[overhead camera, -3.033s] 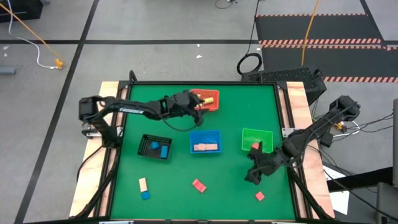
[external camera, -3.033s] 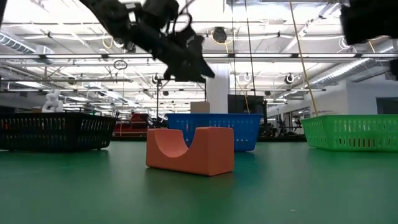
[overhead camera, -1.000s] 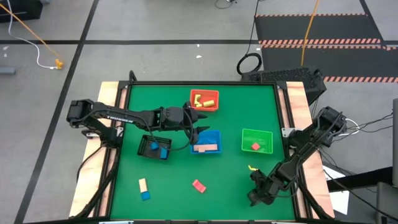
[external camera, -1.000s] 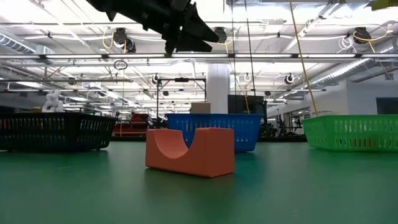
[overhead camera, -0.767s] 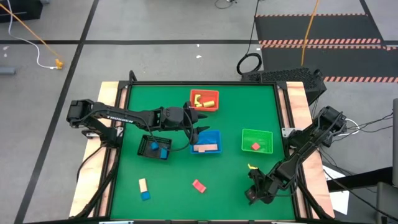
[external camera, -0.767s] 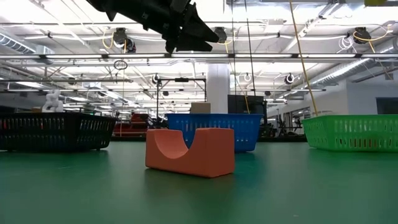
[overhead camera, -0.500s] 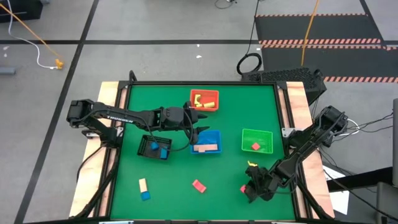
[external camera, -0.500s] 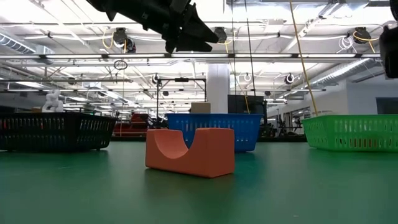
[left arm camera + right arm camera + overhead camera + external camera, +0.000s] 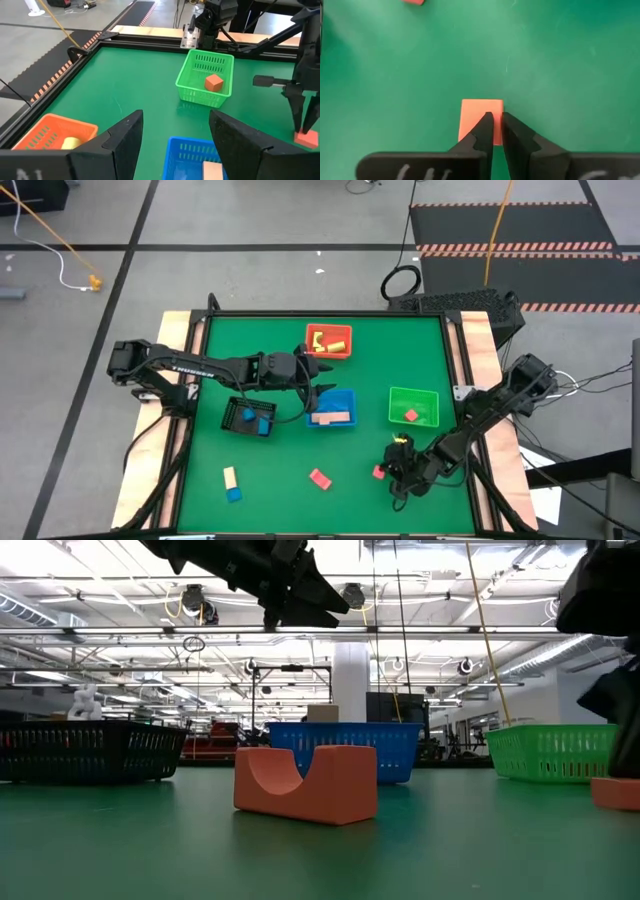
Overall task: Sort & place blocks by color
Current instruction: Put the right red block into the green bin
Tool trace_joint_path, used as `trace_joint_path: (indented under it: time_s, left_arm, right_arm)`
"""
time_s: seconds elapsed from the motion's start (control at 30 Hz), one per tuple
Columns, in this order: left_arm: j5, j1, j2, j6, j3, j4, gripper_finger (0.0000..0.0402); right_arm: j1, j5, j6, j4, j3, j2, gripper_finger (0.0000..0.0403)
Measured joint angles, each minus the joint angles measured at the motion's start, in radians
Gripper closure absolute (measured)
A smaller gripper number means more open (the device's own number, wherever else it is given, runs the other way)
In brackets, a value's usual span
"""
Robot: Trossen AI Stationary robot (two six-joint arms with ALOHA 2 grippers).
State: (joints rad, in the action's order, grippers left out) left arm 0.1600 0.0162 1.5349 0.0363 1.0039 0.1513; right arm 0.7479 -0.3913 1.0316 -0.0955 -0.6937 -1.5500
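Right wrist view is showing the right gripper (image 9: 495,131) pressing nearly closed fingertips onto a red-pink block (image 9: 481,120) directly beneath, while the left gripper (image 9: 175,132) is hanging spread apart.

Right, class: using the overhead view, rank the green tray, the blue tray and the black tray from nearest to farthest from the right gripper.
From the right gripper, near the table's front:
1. Green tray, just behind it.
2. Blue tray, mid-table.
3. Black tray, far to the left.
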Motion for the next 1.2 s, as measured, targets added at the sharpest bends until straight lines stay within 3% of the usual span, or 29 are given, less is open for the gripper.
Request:
trace_joint_path:
  time_s: [0.13,0.4,0.5,0.73,0.97,1.2]
  left_arm:
    - [0.000,0.000,0.000,0.016,0.000,0.000,0.0172]
    - [0.000,0.000,0.000,0.017,0.000,-0.002,0.0172]
    - [0.000,0.000,0.000,0.014,0.000,-0.003,0.0172]
    - [0.000,0.000,0.000,-0.008,0.000,-0.011,0.0172]
    - [0.000,0.000,0.000,-0.008,0.000,-0.090,0.0172]
    - [0.000,0.000,0.000,-0.007,0.000,-0.126,0.0172]
  right_arm:
    - [-0.025,0.003,-0.008,0.004,0.000,0.001,0.0347]
    - [-0.056,0.087,-0.035,0.010,-0.001,0.020,0.0237]
    - [-0.055,0.082,-0.060,0.010,-0.001,0.053,0.0214]
    - [-0.044,0.047,-0.175,0.021,-0.003,0.133,0.0207]
    - [0.001,-0.054,-0.334,0.098,-0.003,0.045,0.0208]
    - [0.026,-0.058,-0.372,0.207,-0.003,-0.038,0.0212]
